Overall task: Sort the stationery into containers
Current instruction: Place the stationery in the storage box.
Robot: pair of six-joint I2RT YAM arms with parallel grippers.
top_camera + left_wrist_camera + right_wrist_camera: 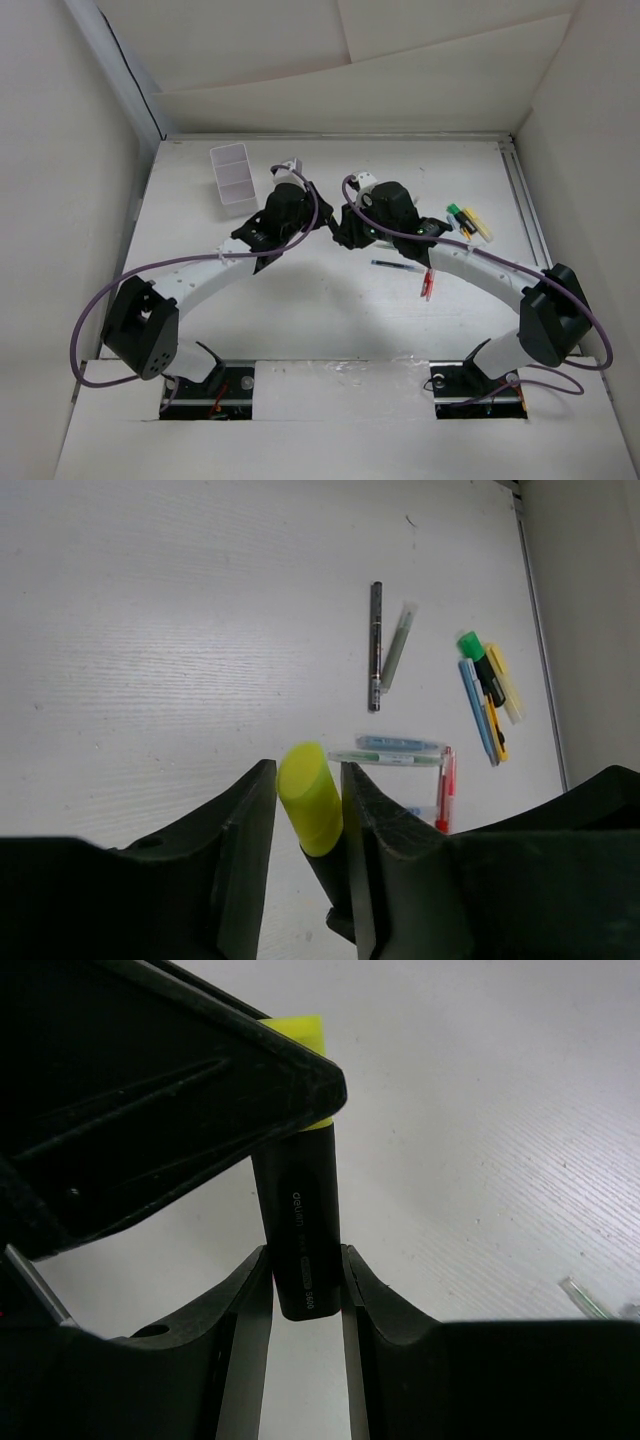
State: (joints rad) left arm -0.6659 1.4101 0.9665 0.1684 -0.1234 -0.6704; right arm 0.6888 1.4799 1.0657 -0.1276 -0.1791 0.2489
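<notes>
Gripping the barrel of a black highlighter [305, 1225] above the bench [150, 630], the right claw [305, 1282] shares it with the left claw [308, 805], which pinches its yellow cap [306, 780]; the white three-compartment box [232, 176] stands near the left claw

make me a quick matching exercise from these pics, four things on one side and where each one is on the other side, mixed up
Things
1. yellow cap
2. black highlighter body
3. white box
4. red pen

Places
A. lying loose on the table
B. between the fingers of the left gripper
C. between the fingers of the right gripper
D. standing at the table's far left corner

Pairs: 1-B, 2-C, 3-D, 4-A
</notes>
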